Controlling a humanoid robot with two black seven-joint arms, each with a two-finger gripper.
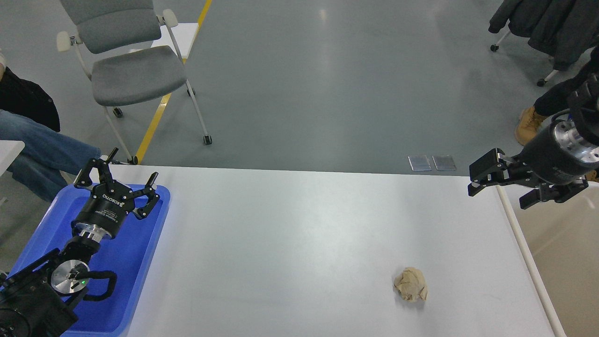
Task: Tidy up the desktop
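Note:
The desktop (299, 243) is a wide white tabletop. A crumpled beige paper ball (411, 284) lies on it near the front right. My left gripper (135, 164) is open and empty, held above the far end of the blue tray (135, 262) at the left. My right gripper (496, 197) is open and empty. It hovers over the table's far right corner, by the rim of the beige tub (526, 255), well behind the paper ball.
A grey office chair (131, 70) stands on the floor beyond the table's left end. A seated person in jeans (42, 145) is at the far left. Another person's legs and tan boot (529, 124) are at the far right.

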